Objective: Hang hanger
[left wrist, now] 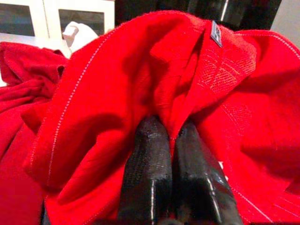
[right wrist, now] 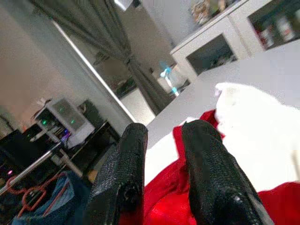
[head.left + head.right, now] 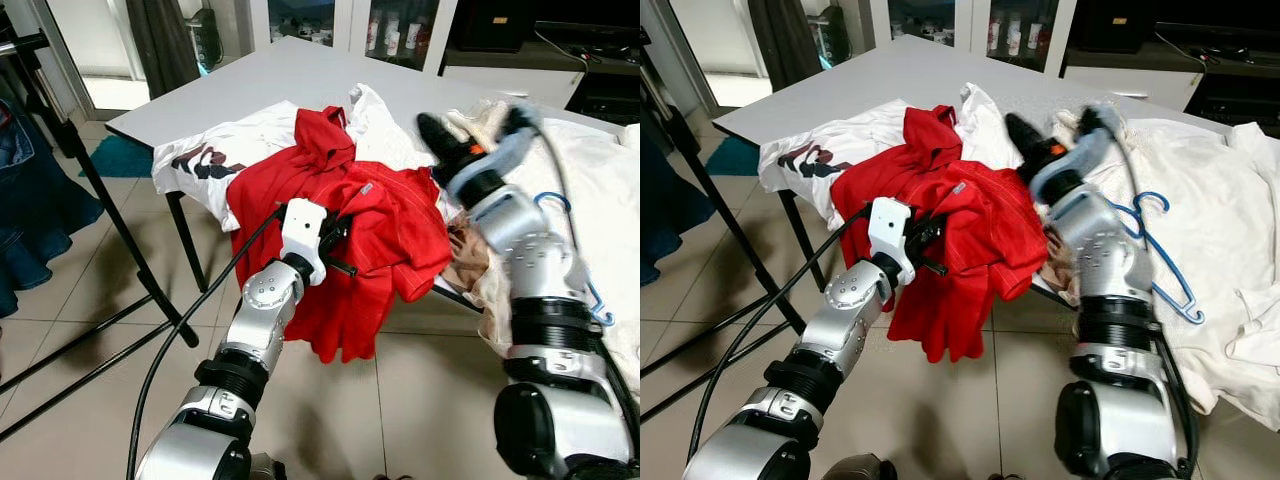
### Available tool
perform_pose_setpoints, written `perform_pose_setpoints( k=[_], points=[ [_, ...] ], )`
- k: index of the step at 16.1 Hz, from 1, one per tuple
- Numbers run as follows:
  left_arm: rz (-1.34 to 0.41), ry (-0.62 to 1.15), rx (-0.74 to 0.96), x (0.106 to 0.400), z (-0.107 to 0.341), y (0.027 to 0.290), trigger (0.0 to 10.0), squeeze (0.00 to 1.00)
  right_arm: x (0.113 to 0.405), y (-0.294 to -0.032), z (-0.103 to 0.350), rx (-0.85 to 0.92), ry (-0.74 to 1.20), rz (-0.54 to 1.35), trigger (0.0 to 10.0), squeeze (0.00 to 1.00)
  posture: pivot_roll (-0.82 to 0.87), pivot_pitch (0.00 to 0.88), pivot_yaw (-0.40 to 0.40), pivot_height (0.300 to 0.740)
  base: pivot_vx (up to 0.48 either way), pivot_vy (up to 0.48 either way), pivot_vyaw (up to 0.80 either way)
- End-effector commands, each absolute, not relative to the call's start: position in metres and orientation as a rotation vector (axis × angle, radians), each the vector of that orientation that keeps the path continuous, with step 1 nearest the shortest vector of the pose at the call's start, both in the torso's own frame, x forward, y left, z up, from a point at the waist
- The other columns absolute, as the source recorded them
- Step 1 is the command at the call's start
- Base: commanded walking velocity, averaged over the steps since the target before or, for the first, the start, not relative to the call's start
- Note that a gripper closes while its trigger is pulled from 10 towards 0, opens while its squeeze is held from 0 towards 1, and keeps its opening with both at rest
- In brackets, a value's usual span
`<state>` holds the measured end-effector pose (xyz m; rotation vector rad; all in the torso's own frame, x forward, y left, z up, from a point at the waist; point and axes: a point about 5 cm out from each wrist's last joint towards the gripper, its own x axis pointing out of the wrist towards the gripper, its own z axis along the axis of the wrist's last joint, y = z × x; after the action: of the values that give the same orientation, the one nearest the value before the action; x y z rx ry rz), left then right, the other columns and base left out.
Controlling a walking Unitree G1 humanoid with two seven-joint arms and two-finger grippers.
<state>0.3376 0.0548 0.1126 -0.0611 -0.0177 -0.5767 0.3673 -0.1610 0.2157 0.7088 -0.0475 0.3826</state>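
A blue wire hanger (image 3: 1162,262) lies on white clothes at the table's right side, beside my right forearm. A red garment (image 3: 395,215) is heaped on the table's front edge and hangs over it. My left gripper (image 3: 343,243) is shut on a fold of this red cloth; the left wrist view shows the fingers (image 1: 145,159) pinching the fabric. My right gripper (image 3: 1024,134) is raised over the clothes behind the red garment. Its fingers (image 2: 131,154) stand slightly open with nothing between them.
A white printed T-shirt (image 3: 200,160) lies left of the red garment on the grey table (image 3: 290,70). White clothes (image 3: 1230,190) cover the right side. A black clothes rack (image 3: 95,180) with a blue denim garment (image 3: 30,200) stands on the left; a red hanger (image 2: 26,197) hangs there.
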Motion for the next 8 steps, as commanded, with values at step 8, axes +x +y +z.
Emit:
perform_pose_setpoints(
  k=[8],
  points=[
    [-0.350, -0.153, -0.182, 0.358, 0.149, 0.077, 0.9, 0.00, 0.336, -0.187, 0.197, 0.137, -0.236, 0.086, 10.0, 0.00, 0.08, 0.000, 0.006, 0.740, 0.000, 0.000, 0.00]
  ],
)
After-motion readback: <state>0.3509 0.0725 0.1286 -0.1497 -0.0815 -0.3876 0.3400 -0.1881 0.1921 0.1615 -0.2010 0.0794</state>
